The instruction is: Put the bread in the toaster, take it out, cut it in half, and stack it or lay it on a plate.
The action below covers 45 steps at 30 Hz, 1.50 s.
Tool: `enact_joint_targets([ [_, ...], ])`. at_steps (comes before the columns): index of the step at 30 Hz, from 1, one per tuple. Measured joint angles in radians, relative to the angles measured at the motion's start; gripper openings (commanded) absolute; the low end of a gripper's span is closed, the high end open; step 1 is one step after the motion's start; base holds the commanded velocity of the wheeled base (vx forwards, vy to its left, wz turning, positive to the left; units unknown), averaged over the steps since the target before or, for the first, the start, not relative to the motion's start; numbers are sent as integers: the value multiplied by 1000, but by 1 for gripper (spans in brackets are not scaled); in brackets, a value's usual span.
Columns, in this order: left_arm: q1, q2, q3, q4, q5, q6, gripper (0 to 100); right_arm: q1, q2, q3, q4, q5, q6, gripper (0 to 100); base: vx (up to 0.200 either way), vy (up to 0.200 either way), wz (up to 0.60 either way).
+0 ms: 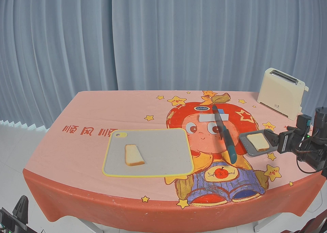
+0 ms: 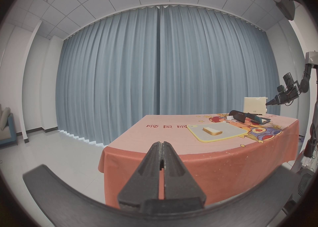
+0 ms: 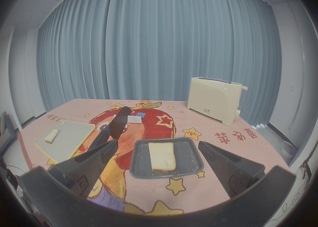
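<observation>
Looking down on the table with its pink cartoon cloth, I see the grey, yellow-rimmed cutting board near the front, left of centre. The cream toaster stands at the far right corner with both slots bare. A dark plate sits in front of it, towards the right edge. Between board and plate lies the knife, its teal handle towards me and its black blade pointing away. One bread half lies flat on the board, and the other bread half lies flat on the plate. My right gripper hovers at the plate's right edge, fingers spread wide, holding nothing. My left gripper hangs low off the table's front left corner, fingers pressed together and empty.
</observation>
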Motion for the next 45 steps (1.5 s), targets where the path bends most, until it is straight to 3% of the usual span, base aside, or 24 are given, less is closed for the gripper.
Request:
enact_joint_targets([
  [13, 0, 0, 0, 0, 0, 0, 0, 36, -1, 5, 0, 3, 4, 100, 0, 0, 0],
  [45, 0, 0, 0, 0, -1, 0, 0, 92, -5, 25, 0, -3, 5, 100, 0, 200, 0],
])
